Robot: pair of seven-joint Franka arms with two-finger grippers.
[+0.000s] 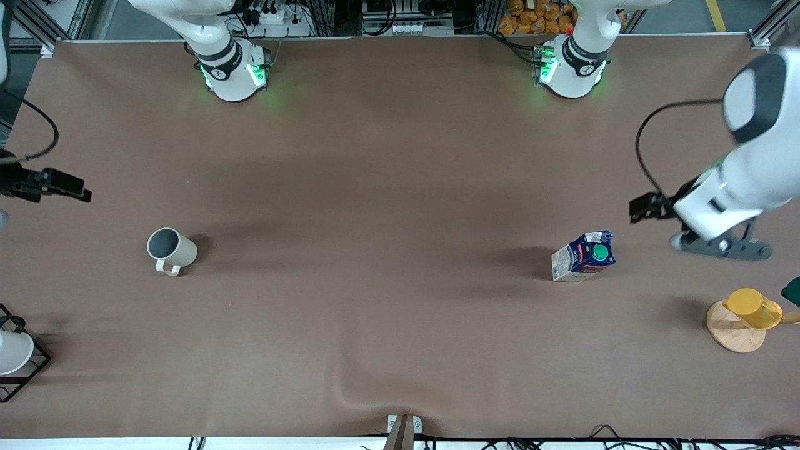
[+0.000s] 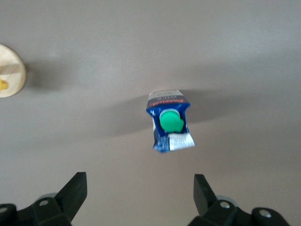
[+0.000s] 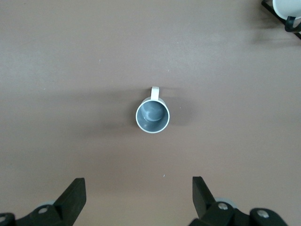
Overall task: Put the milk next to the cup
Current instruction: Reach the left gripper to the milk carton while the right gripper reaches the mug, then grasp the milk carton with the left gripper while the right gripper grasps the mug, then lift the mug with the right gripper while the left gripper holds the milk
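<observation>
The milk (image 1: pixel 584 256), a dark blue and white carton with a green cap, stands on the table toward the left arm's end; it also shows in the left wrist view (image 2: pixel 169 125). The cup (image 1: pixel 170 249), a cream mug with a grey inside and a loop handle, stands toward the right arm's end and shows in the right wrist view (image 3: pixel 152 115). My left gripper (image 2: pixel 140 195) is open and empty, up over the table beside the milk. My right gripper (image 3: pixel 139 197) is open and empty, up over the table beside the cup.
A yellow cup (image 1: pixel 753 309) sits on a round wooden base (image 1: pixel 731 334) at the left arm's end, nearer the front camera than the milk. A white cup in a black wire rack (image 1: pixel 12 353) stands at the right arm's end. The table cover (image 1: pixel 375 394) lies flat.
</observation>
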